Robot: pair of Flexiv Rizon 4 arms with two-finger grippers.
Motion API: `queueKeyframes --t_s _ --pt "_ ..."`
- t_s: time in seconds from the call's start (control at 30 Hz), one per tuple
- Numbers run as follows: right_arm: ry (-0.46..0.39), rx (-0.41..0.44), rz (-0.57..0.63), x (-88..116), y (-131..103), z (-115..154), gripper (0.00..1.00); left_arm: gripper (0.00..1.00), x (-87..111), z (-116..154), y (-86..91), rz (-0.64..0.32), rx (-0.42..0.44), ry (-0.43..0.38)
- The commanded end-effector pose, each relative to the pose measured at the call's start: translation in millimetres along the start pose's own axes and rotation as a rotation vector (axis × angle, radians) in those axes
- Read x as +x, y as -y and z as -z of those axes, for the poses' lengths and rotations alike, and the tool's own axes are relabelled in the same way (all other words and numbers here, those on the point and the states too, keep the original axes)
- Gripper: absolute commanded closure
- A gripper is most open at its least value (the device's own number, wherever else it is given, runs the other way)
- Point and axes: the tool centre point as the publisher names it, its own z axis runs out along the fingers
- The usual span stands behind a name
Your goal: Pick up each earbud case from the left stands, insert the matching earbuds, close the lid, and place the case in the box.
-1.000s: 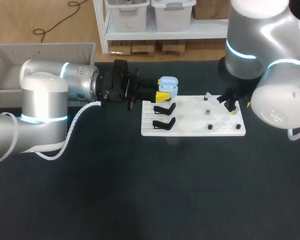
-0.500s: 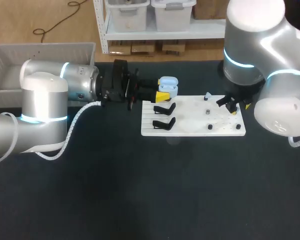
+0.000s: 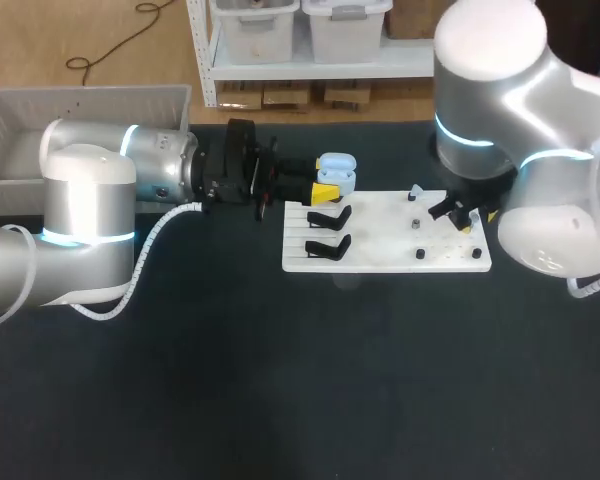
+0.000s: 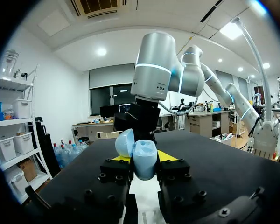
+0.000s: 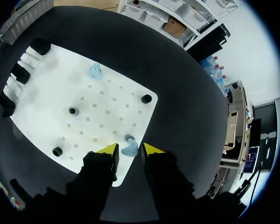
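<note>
Left gripper (image 4: 143, 158) lies level, jaws clamped; right gripper (image 5: 129, 149) points down, jaws slightly parted.

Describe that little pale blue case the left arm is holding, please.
The earbud case is small, rounded and pale blue, smooth like glossy plastic. Its hinged lid stands open, tilted back. The left tool clamps its body from both sides, holding it upright near the white board's corner. Whether earbuds are inside cannot be seen.

Quick count: one open case (image 3: 336, 166), two earbuds (image 5: 95, 71), and three black stands (image 3: 328, 217), all around a single white board (image 3: 380, 262). Six little pegs (image 5: 73, 111) stick up from the board. There's also one grey box (image 3: 80, 100) and two arms (image 3: 90, 200).
</note>
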Motion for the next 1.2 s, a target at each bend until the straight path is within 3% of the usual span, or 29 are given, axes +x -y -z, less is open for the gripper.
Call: queueKeyframes --t_s 0.03,0.43,0.87,1.2 --pt "-0.003 0.009 -0.011 -2.6 0.5 -4.7 0.7 1.0 0.8 0.1 0.0 -0.002 -0.001 0.002" --pt "-0.007 0.015 -0.034 -2.5 3.1 -5.9 0.82 1.0 0.8 0.1 0.0 -0.002 -0.001 0.002" --pt "-0.01 0.024 -0.035 -1.5 3.4 -1.2 0.7 1.0 0.8 0.1 0.0 -0.002 -0.001 0.002" --pt "-0.011 0.033 -0.036 -0.4 2.7 1.6 0.75 1.0 0.8 0.1 0.0 -0.002 -0.001 0.002"
